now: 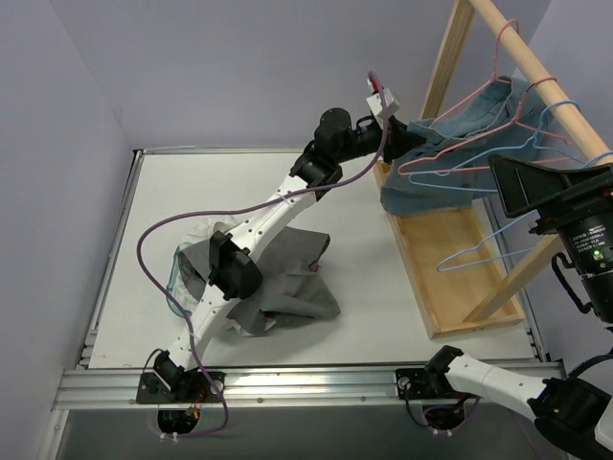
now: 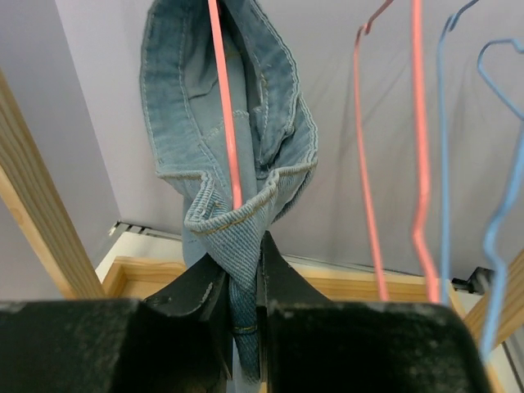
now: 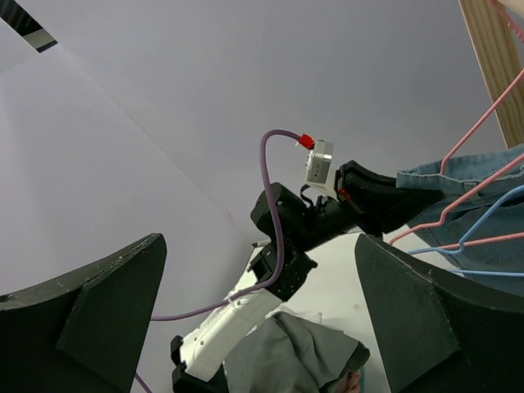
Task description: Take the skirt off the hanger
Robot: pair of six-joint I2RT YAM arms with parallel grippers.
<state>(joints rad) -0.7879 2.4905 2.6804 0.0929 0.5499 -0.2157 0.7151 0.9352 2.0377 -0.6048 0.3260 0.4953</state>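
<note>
Skirt (image 2: 184, 123), denim, hangs at upper right of the top view, draped on a pink hanger (image 2: 223, 98) under the wooden rail (image 1: 541, 81). Not yet off: in the left wrist view the wire runs straight down through the folded waistband.

Left gripper (image 2: 246, 278) is reached up to the rack, fingers pinched on a turned-up denim edge at the skirt's upper corner. Grip looks firm; cloth bunches between the pads.

Right gripper (image 3: 260, 241) sits at the right of the top view, close beside the rack, fingers spread wide, nothing between them.

Grey cloth (image 1: 297, 278) lies heaped on the table (image 1: 383, 287), centre left.

Judgement: early stage. Grasp made; the pull to slide the denim clear of the wire remains, then setting it down. Hanger may swing or come off the rail with it.
</note>
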